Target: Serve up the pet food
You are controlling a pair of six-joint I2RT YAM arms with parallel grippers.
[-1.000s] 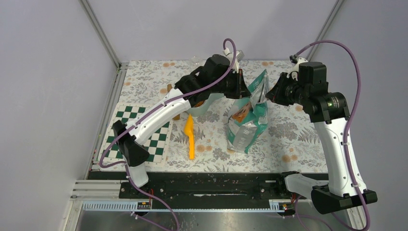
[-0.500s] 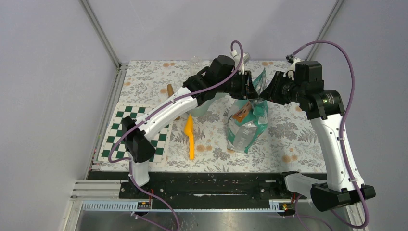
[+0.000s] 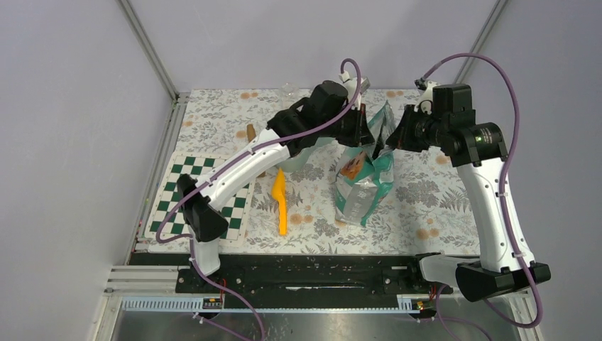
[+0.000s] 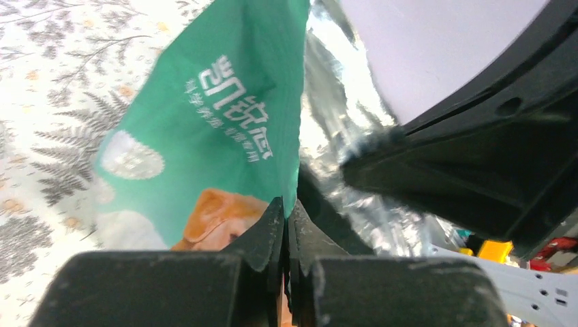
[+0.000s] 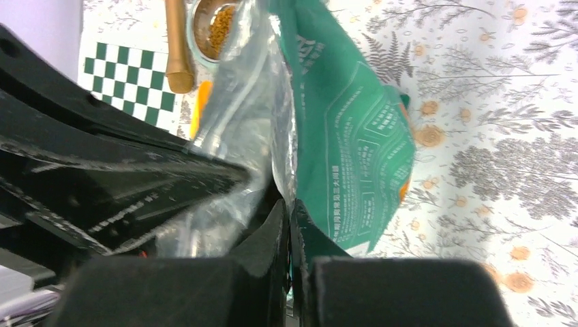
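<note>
Currently the step in hand is opening the bag (image 3: 362,188), judged from both arms meeting at its top. My left gripper (image 4: 286,218) is pressed together, pinching one teal wall at the mouth. My right gripper (image 5: 290,225) is likewise closed, pinching the wall on the other side. Next move, in my judgement: draw the walls apart, left toward nine o'clock, right toward three, without tipping the bag. Some pet food (image 5: 219,26) shows in a bowl (image 5: 204,58) at ten o'clock of the bag. The orange scoop (image 3: 282,202) lies at nine o'clock, untouched.
</note>
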